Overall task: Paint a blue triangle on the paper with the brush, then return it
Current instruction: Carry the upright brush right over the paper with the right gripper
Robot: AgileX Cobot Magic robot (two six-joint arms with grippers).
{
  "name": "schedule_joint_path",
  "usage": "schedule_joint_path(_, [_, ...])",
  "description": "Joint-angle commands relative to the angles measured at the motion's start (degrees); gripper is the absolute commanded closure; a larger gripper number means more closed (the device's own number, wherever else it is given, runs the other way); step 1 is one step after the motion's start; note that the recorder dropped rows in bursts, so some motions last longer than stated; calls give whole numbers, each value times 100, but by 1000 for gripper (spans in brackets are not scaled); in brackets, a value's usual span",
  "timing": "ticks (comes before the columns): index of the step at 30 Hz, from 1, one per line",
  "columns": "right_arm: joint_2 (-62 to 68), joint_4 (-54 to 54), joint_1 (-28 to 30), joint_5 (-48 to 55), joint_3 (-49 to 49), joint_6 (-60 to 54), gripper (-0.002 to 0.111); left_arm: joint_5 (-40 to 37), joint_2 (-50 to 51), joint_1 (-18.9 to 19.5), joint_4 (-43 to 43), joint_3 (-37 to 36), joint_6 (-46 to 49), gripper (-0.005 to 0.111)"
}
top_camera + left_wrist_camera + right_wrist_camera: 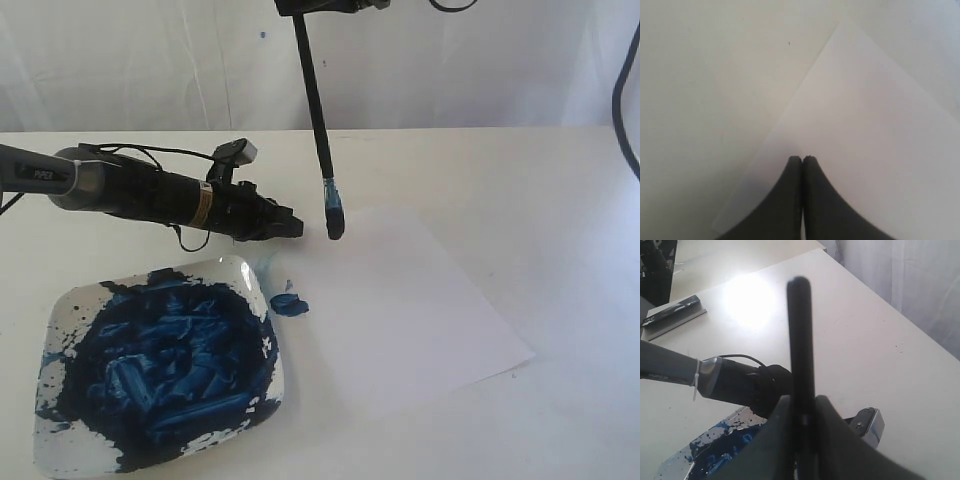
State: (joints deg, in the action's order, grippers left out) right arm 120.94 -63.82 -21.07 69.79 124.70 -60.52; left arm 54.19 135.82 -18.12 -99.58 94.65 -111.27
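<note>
The brush [318, 110] hangs nearly upright, its blue-smeared tip [334, 222] at the far left corner of the white paper [410, 310]. Whether the tip touches the sheet I cannot tell. My right gripper [802, 405] is shut on the black handle [800, 340]; in the exterior view it sits at the top edge [320, 5]. My left gripper [293, 226] lies low, shut and empty, its tips [802, 158] over the paper's [865, 140] edge. No blue triangle is in view on the paper.
A square white plate [250, 270] smeared with blue paint sits at the front left, with a small blue blob [290, 303] between it and the paper. The left arm [130, 188] stretches across the table behind the plate. A grey slab [675, 312] lies far off.
</note>
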Motion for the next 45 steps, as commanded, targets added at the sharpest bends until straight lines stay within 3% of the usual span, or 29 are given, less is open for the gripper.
schedule_joint_path(1, [-21,-17,43,17,-13,19,108,-121,-27,-58,-37,3,404,107])
schedule_joint_path(19, [68,284,54,17,-13,-91,108,-178,-27,-58,-37,3,1106,107])
schedule_joint_path(34, [472,284,308,17,-13,-88,108,-155,-27,-58,-37,3,1106,107])
schedule_joint_path(45, [896,-357,591,17,-24,-147,108,-155,-27,-58,-37,3,1106,107])
